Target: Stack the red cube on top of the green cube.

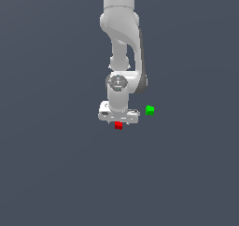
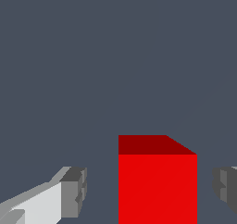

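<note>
A: Right, down low over the worktop — end effector pointing straight down, red cube peeking out just beneath it in ext. view.

B: Confirmed on wrist cam. Red cube sitting between the fingers, gap visible on both sides. Not touching either pad, as far as can be seen.

A: So spread wide, nothing gripped?

B: Yep. Wide open, wider than the cube, holding nothing. Cube closer to one finger than the other, though not by much.

A: Resting on the worktop or lifted?

B: Can't tell for sure from wrist cam; base of cube cut off by frame edge. Ext. view puts it at surface level, w/ only the lower part showing under the white hand.

A: And green cube?

B: Off toward ext. view's right, a bit further back, near the end effector but clear of it. Apart from red, no contact. Not seen on wrist cam.

A: Arm posture?

B: Arm coming down from top of ext. view, wrist vertical, hand squared over red. Plain dark grey-blue surface all round.
</note>
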